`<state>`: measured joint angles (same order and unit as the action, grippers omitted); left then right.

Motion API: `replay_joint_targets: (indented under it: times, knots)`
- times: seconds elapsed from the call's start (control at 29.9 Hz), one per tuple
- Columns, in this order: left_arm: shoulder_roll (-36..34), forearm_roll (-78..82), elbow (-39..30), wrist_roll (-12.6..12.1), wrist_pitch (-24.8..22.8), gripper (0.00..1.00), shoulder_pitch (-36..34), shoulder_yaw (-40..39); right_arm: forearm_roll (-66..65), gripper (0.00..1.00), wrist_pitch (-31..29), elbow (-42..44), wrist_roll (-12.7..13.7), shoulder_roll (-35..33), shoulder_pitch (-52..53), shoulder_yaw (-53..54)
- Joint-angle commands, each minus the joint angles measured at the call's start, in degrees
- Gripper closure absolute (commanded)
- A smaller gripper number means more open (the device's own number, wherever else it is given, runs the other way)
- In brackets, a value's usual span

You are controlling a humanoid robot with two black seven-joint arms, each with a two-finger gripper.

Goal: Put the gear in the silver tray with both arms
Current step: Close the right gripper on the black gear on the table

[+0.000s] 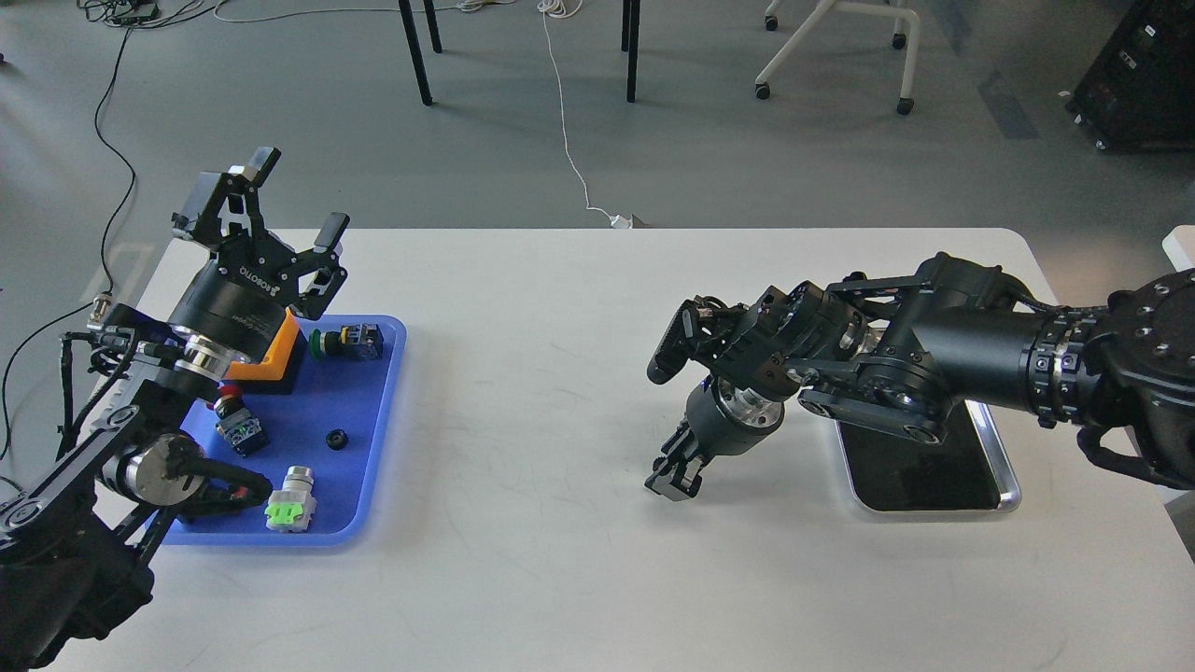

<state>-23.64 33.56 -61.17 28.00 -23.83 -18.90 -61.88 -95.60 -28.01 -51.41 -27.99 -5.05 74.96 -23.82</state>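
The gear [337, 438] is a small black toothed wheel lying on the floor of the blue plastic tray [373, 485] at the left. My left gripper [299, 194] is open and empty, raised above the tray's far left corner and pointing up and away. The silver tray [1004, 481] lies at the right, its far part hidden under my right arm. My right gripper [674, 478] points down at the bare table left of the silver tray. It is seen small and dark, but its two fingers can be told apart, close together. It is far from the gear.
The blue tray also holds an orange-and-black block [280, 353], a green push button [347, 342], a red-capped switch [235, 420] and a silver part with a green tab [291, 501]. Chair legs and cables lie on the floor beyond the table's far edge.
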Motion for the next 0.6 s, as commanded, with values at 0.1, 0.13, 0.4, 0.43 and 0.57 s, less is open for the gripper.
replay_joint_targets:
  times: [0.1,0.13,0.4,0.43,0.57]
  knots:
    - [0.08,0.01,0.0,0.0,-0.07,0.02,0.01,0.0,0.07,0.64,0.01,-0.01,-0.01,0.04,0.19,0.09]
    - [-0.01,0.01,0.0,0.0,-0.07,0.02,0.01,0.0,0.07,0.65,0.01,-0.01,-0.01,0.04,0.19,0.0]
    - [0.08,0.01,0.0,0.0,-0.16,0.02,0.01,0.0,0.07,0.81,0.01,-0.01,-0.01,0.04,0.19,-0.08]
    - [0.08,0.01,0.0,0.0,-0.07,0.02,0.01,0.0,0.07,0.83,0.01,-0.01,-0.01,-0.05,0.19,0.0]
    - [0.08,0.01,0.0,0.0,-0.16,0.02,0.01,0.0,0.07,0.85,0.01,-0.01,-0.01,-0.05,0.37,-0.08]
